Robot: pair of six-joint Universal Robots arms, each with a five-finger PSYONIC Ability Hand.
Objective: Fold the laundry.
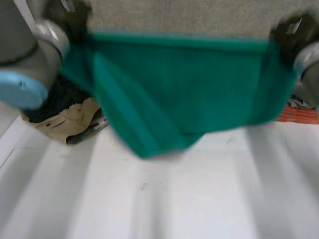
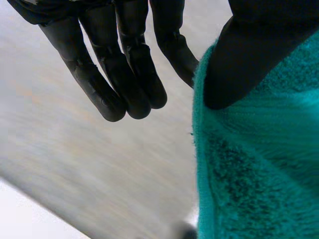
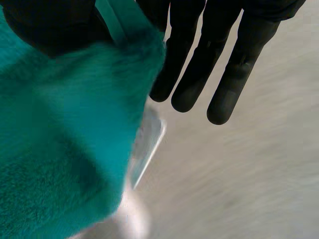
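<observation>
White table (image 1: 199, 199) lies under a green towel (image 1: 189, 84) that hangs spread out in the air. The left hand (image 1: 70, 17) pinches one top corner under its thumb, and the right hand (image 1: 291, 32) pinches the other top corner the same way. Some clothes (image 1: 70, 119) sit in a heap on the table near the left arm.

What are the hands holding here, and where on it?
Both hold one green towel, stretched between them: left hand pinches one top corner, right hand the other.
</observation>
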